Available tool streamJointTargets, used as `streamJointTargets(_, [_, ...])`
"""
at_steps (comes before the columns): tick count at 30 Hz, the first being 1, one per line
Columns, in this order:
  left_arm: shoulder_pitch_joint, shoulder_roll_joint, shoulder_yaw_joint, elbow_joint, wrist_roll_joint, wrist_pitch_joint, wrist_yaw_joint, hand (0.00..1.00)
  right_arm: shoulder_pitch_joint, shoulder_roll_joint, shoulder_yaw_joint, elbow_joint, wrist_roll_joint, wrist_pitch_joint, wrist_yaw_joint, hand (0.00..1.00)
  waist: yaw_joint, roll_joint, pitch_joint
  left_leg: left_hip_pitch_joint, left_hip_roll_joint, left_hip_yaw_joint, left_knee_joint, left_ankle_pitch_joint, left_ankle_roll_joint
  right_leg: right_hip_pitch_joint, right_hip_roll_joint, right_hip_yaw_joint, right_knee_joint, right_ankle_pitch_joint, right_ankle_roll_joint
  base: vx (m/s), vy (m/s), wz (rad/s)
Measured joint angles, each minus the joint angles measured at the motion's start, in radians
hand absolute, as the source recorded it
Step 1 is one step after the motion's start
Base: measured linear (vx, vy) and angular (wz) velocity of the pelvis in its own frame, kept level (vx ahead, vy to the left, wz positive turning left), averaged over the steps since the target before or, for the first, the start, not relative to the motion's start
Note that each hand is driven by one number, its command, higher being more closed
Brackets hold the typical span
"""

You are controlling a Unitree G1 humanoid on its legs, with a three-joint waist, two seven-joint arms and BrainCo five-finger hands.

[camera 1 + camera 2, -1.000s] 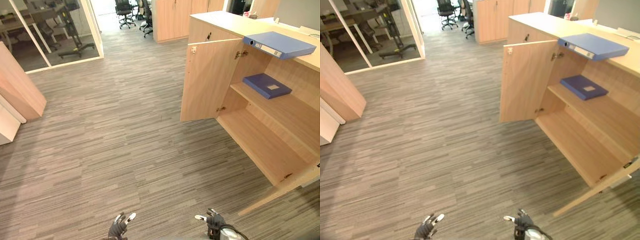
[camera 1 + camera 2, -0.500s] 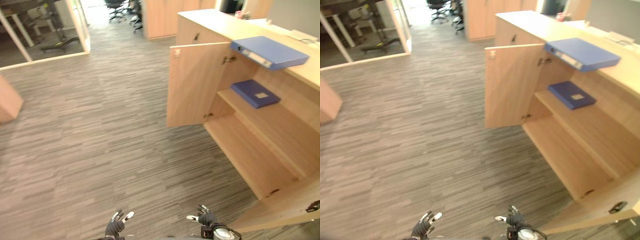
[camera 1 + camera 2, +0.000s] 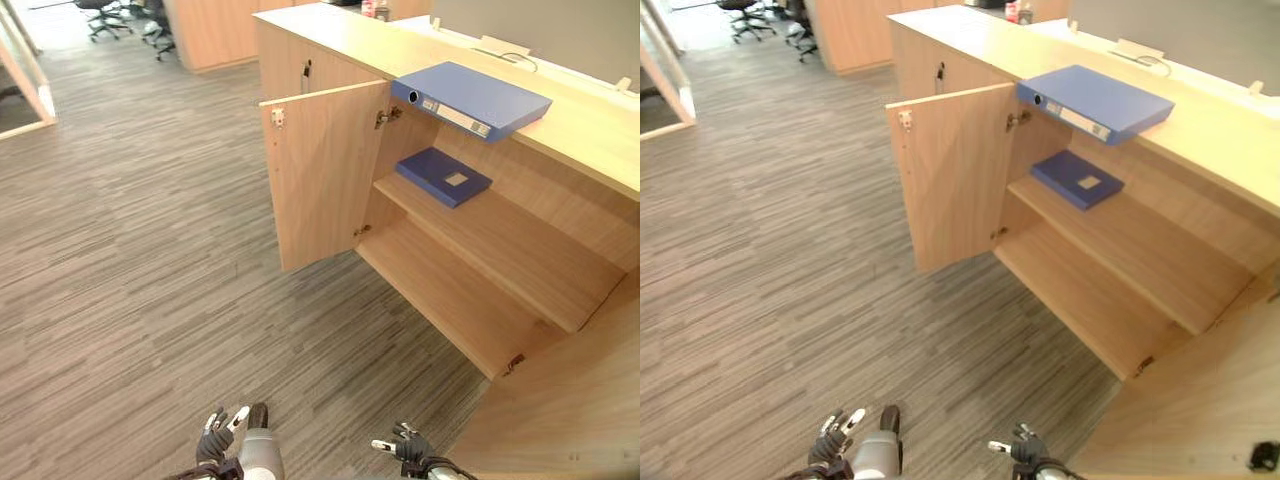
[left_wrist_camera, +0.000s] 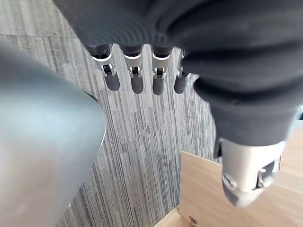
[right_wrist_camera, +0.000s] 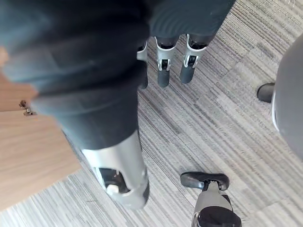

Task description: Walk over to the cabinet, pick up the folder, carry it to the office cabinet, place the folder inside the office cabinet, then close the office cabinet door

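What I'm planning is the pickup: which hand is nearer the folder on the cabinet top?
Right. The right hand hangs low, far short of the folder; the left hand hangs farther left, over carpet.

Grey striped carpet floor runs everywhere under and ahead of the left hand. Ahead of the right hand and off to its right there's a long light-wood cabinet. One cabinet door is swung open into the room, and there's a plain grey wall behind. Way out past the left hand: black office chairs, a tall wooden cupboard and a white-framed glass partition. Lighting's even and pretty bright.
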Motion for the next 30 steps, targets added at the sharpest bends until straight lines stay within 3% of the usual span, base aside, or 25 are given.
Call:
streamJointTargets(1, [-0.001,0.005,0.022,0.004,-0.001,0.001,0.0,0.0,0.0,0.019,0.025,-0.021,0.0,0.003,0.005,0.0,0.0,-0.026,-0.016,0.007,-0.012,0.048,0.0,-0.022,0.017,-0.028,-0.041,0.028,0.024,0.029,0.042,0.45,0.44,-0.91])
streamJointTargets(2, [0.0,0.003,0.03,0.006,-0.002,0.001,0.0,0.0,0.004,0.025,0.039,-0.034,0.0,0.004,0.01,0.0,0.005,-0.032,-0.024,0.012,-0.013,0.077,-0.001,-0.031,0.028,-0.047,-0.055,0.049,0.038,0.047,0.051,0.39,0.404,-0.96])
streamJointTargets(4, [0.005,0.0,0.047,0.025,-0.022,0.006,0.0,0.0,-0.004,0.036,0.067,-0.051,-0.001,0.009,0.029,0.0,0.025,-0.026,-0.039,0.059,-0.033,0.178,-0.021,-0.065,0.071,-0.11,-0.112,0.127,0.088,0.119,0.066,0.29,0.363,-1.01])
streamJointTargets(6, [0.01,-0.002,0.041,0.03,-0.036,0.014,0.001,0.0,-0.005,0.032,0.065,-0.072,-0.003,0.011,0.035,0.0,0.025,-0.014,-0.045,0.114,-0.063,0.242,-0.058,-0.081,0.098,-0.172,-0.159,0.146,0.201,0.148,0.057,0.19,0.337,-0.76])
streamJointTargets(9, [0.031,-0.008,0.012,0.03,-0.047,0.022,0.001,0.0,0.005,0.024,0.063,-0.073,-0.02,0.018,0.039,0.0,0.014,0.006,-0.056,0.213,-0.114,0.306,-0.116,-0.101,0.13,-0.257,-0.244,0.07,0.418,0.206,-0.028,0.12,0.288,-0.54])
streamJointTargets(10, [0.038,-0.008,0.004,0.029,-0.047,0.023,0.001,0.0,0.009,0.023,0.067,-0.073,-0.023,0.019,0.038,0.0,0.013,0.014,-0.063,0.252,-0.128,0.336,-0.15,-0.106,0.136,-0.283,-0.293,-0.018,0.475,0.239,-0.076,0.11,0.239,-0.64])
streamJointTargets(11, [0.041,-0.006,0.003,0.026,-0.046,0.025,0.001,0.0,0.004,0.025,0.08,-0.074,-0.03,0.019,0.038,0.0,0.012,0.015,-0.063,0.281,-0.131,0.361,-0.176,-0.112,0.14,-0.302,-0.331,-0.101,0.516,0.251,-0.101,0.09,0.217,-0.68])
streamJointTargets(12, [0.04,-0.003,0.0,0.021,-0.045,0.029,0.001,0.0,0.002,0.026,0.095,-0.08,-0.043,0.019,0.038,0.0,0.01,0.015,-0.063,0.288,-0.131,0.364,-0.182,-0.117,0.143,-0.314,-0.341,-0.135,0.538,0.242,-0.092,0.07,0.154,-0.55])
streamJointTargets(13, [0.04,0.006,-0.015,0.002,-0.038,0.038,0.001,0.0,0.005,0.024,0.123,-0.104,-0.075,0.021,0.041,0.0,0.0,0.016,-0.058,0.302,-0.123,0.368,-0.193,-0.123,0.141,-0.331,-0.341,-0.193,0.566,0.209,-0.075,0.07,0.077,-0.32])
streamJointTargets(16, [0.04,0.009,-0.034,-0.057,-0.018,0.042,-0.001,0.0,0.016,0.022,0.147,-0.179,-0.15,0.031,0.054,0.0,-0.027,0.019,-0.033,0.349,-0.09,0.383,-0.192,-0.159,0.132,-0.422,-0.273,-0.283,0.628,0.088,-0.047,0.07,-0.007,-0.31])
streamJointTargets(18, [0.043,0.011,-0.035,-0.07,-0.016,0.042,-0.001,0.0,0.024,0.017,0.147,-0.211,-0.157,0.032,0.058,0.0,-0.032,0.013,-0.012,0.393,-0.072,0.409,-0.183,-0.182,0.115,-0.471,-0.221,-0.334,0.597,0.078,-0.044,0.12,-0.129,-0.36])
streamJointTargets(19, [0.044,0.013,-0.033,-0.071,-0.016,0.042,-0.003,0.0,0.026,0.016,0.148,-0.221,-0.157,0.033,0.059,0.0,-0.041,-0.005,-0.006,0.411,-0.076,0.419,-0.172,-0.197,0.103,-0.484,-0.201,-0.373,0.505,0.099,-0.055,0.17,-0.215,-0.12])
streamJointTargets(20, [0.042,0.015,-0.028,-0.072,-0.014,0.044,-0.003,0.0,0.026,0.018,0.153,-0.222,-0.157,0.034,0.058,0.0,-0.043,-0.04,0.002,0.43,-0.102,0.416,-0.165,-0.212,0.088,-0.474,-0.195,-0.414,0.388,0.131,-0.136,0.2,-0.209,-0.17])
streamJointTargets(21, [0.037,0.001,-0.025,-0.068,-0.012,0.05,-0.004,0.0,0.022,0.005,0.154,-0.221,-0.157,0.036,0.059,0.0,-0.038,-0.038,0.003,0.434,-0.096,0.414,-0.163,-0.219,0.081,-0.454,-0.179,-0.417,0.361,0.115,-0.153,0.23,-0.205,-0.14])
streamJointTargets(22, [0.034,-0.012,-0.038,-0.071,-0.009,0.056,-0.01,0.0,0.012,-0.011,0.152,-0.222,-0.156,0.038,0.058,0.0,-0.042,-0.011,0.001,0.417,-0.073,0.399,-0.159,-0.22,0.082,-0.447,-0.152,-0.439,0.33,0.116,-0.153,0.17,-0.149,-0.04])
streamJointTargets(24, [0.016,-0.016,-0.043,-0.071,-0.007,0.061,-0.022,0.0,0.006,-0.019,0.146,-0.214,-0.156,0.041,0.059,0.0,-0.048,0.003,-0.003,0.414,-0.065,0.368,-0.18,-0.219,0.081,-0.446,-0.116,-0.457,0.298,0.107,-0.165,0.2,-0.155,0.05])
streamJointTargets(27, [0.013,-0.016,-0.048,-0.06,-0.017,0.072,-0.026,0.0,0.017,-0.018,0.139,-0.186,-0.153,0.042,0.06,0.0,-0.046,0.005,-0.003,0.458,-0.036,0.336,-0.214,-0.228,0.069,-0.398,-0.07,-0.478,0.272,0.071,-0.161,0.21,-0.131,0.03])
streamJointTargets(30, [0.005,-0.015,-0.062,-0.031,-0.039,0.078,-0.027,0.0,0.044,-0.018,0.134,-0.181,-0.115,0.043,0.059,0.0,-0.068,0.017,-0.027,0.469,0.006,0.334,-0.164,-0.262,0.051,-0.366,-0.029,-0.486,0.256,0.036,-0.147,0.28,-0.119,0.01])
